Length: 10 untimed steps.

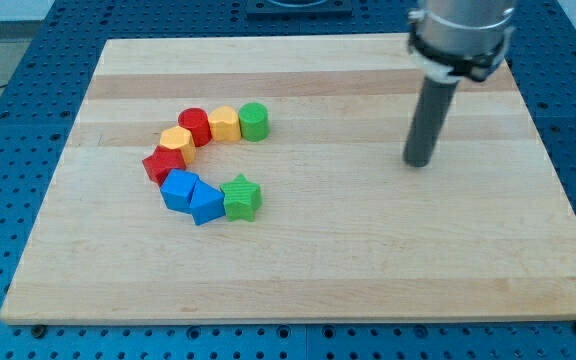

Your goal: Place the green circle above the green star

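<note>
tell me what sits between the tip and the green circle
Nothing: in the camera view only bare board lies between my tip and the green circle.

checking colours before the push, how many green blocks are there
2: the green circle ends the upper row on the right; the green star sits below it, beside the blue blocks. None seem hidden.

my tip (pixel 419 163) well right of green circle (pixel 254 121) and green star (pixel 241 197)
</note>
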Each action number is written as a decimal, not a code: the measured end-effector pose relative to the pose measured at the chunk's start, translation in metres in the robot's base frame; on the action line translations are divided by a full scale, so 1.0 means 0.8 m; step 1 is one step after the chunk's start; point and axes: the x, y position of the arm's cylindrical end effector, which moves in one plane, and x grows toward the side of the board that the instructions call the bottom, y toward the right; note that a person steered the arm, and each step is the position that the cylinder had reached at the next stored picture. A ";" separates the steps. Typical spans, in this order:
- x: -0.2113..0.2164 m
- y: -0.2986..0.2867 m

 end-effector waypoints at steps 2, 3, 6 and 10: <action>-0.133 -0.063; -0.170 -0.152; -0.122 -0.190; -0.082 -0.189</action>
